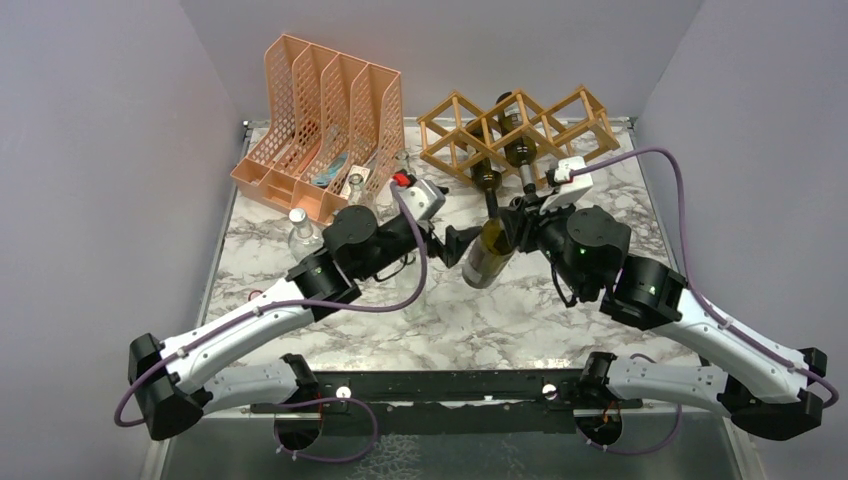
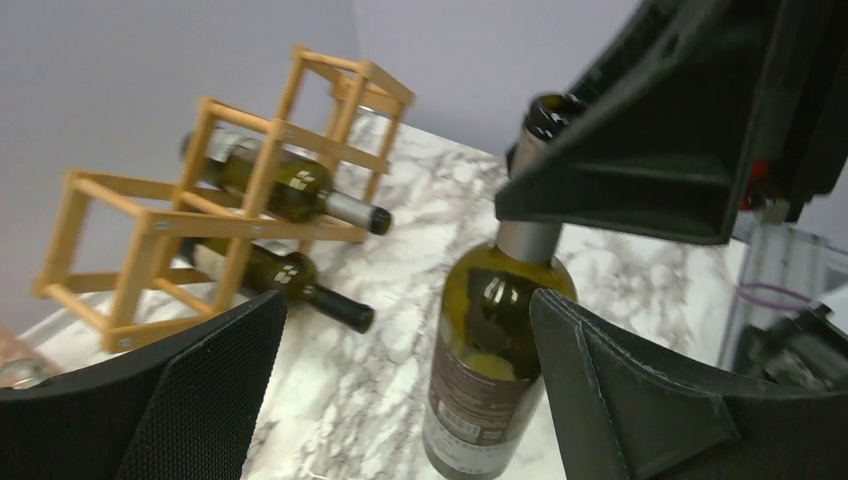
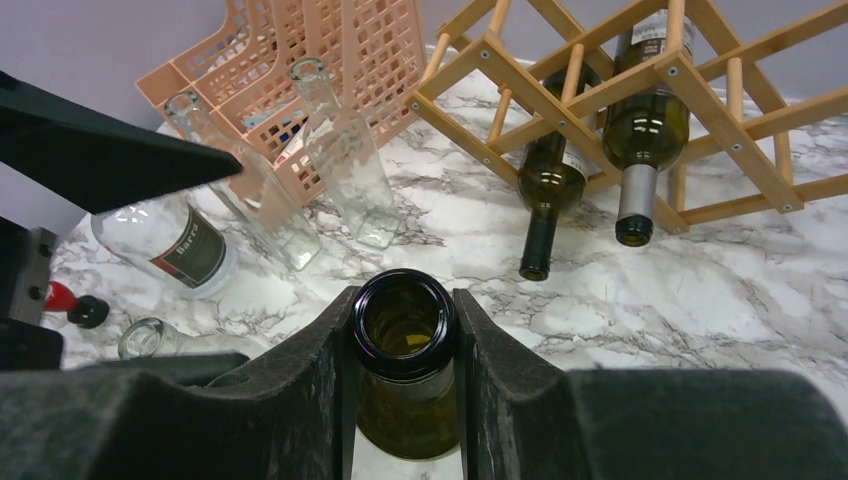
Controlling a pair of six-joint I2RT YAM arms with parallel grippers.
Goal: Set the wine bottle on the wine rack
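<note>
Wine bottle [image 2: 490,340] was held near-upright, base well above the table [image 1: 430,320], in front of the wine rack [image 2: 138,280]. Right fingers [image 3: 495,385] were clamped on its neck below the mouth. Left fingers [image 2: 200,400] were spread apart, flanking its body without touching.
</note>
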